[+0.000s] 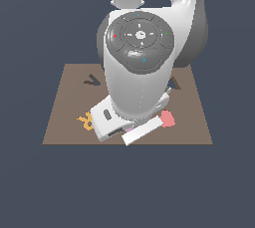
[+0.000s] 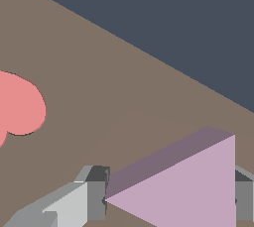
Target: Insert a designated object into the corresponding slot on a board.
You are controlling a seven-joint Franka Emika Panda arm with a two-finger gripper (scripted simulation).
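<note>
Dark blue-grey void all round; the only surface I had was the brown board (image 1: 64,117), lying flat under the arm.

Exterior view: arm body blocked most of the board's middle. Tool (image 1: 130,131) was down low near the board's near edge, only a sliver of lilac visible beneath it. Red-pink heart (image 1: 168,118) lay just beside the tool on the exterior view's right. Orange letter-shaped piece (image 1: 85,121) sat near the tool on the exterior view's left. Dark angular recess (image 1: 91,80) showed at the far side on the exterior view's left; another dark recess (image 1: 173,84) peeked out past the arm on the exterior view's right, shape mostly hidden, so I couldn't confirm it was the triangle slot.

Wrist view: lilac triangle (image 2: 191,191) sat between the two grey fingers (image 2: 95,198), one tip at one finger, flat edge at the other. Tool was closed onto the triangle, both fingers touching it. I couldn't tell if the piece was lifted or resting on the board. Heart (image 2: 20,104) lay well apart from the triangle.
</note>
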